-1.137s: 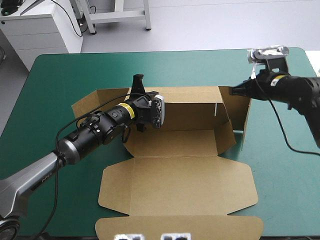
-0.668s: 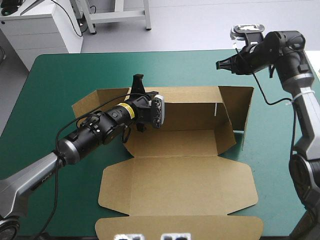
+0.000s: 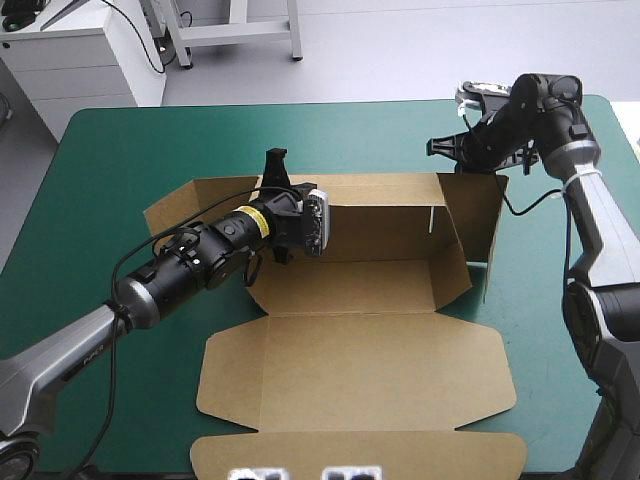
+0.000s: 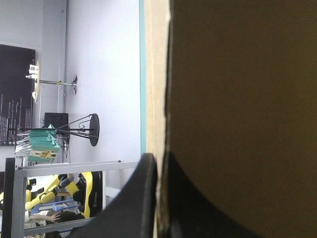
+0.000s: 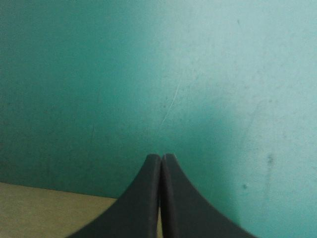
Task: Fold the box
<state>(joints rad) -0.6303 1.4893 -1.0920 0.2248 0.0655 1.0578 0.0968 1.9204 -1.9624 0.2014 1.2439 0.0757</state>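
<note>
The brown box lies opened out mid-table, its back wall raised and its right side flap standing. My left gripper sits at the left end of that back wall, shut on its top edge. In the left wrist view the board runs between the black fingers of that gripper. My right gripper hovers shut above the box's far right corner, touching nothing. Its own view shows the shut gripper over the teal-green cover, with a strip of board beside it.
The box's lid panel lies flat and reaches the table's near edge. The left side flap spreads out under my left arm. Bare teal-green cover runs along the far side and to the right of the box.
My right gripper has come down and moved in toward the box's far right corner, and now hovers just above it. The left arm and the box have not moved.
</note>
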